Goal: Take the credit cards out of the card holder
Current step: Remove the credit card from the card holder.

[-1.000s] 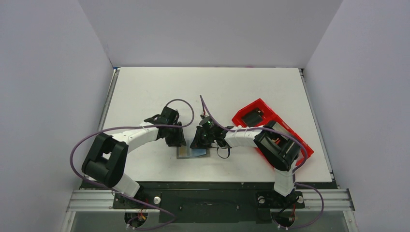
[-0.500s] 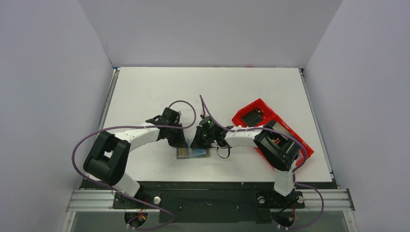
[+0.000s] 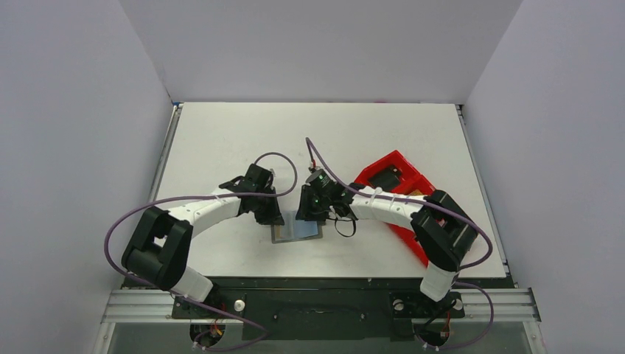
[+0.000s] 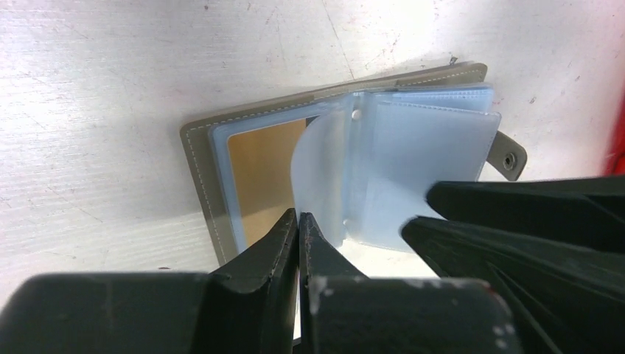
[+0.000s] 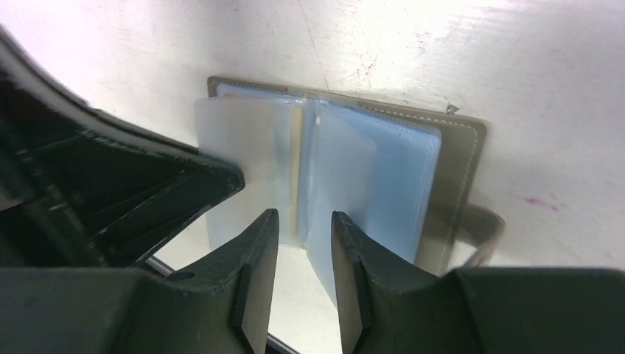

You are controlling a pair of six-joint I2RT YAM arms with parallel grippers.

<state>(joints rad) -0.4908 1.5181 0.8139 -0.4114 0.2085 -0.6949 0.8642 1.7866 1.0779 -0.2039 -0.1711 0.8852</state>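
Note:
The card holder [image 3: 296, 230] lies open on the table between the two grippers, grey cover [image 4: 199, 162] down and clear blue sleeves fanned up. A tan credit card [image 4: 262, 169] sits in its left sleeve. The same card's yellow edge [image 5: 296, 173] shows beside a sleeve standing upright. My left gripper [image 4: 298, 215] is shut, with its tips against the near edge of a bent sleeve; whether it pinches that sleeve I cannot tell. My right gripper [image 5: 304, 220] is open a little, its fingers either side of the upright sleeve's near edge.
A long red tray [image 3: 402, 161] holding a black block [image 3: 385, 179] lies at the right, partly under the right arm. The two grippers [image 3: 274, 219] [image 3: 308, 215] nearly touch over the holder, close to the table's near edge.
The left gripper has closed. The right gripper has opened from shut and its arm has swung, the elbow moving out to the right. The holder has shifted slightly.

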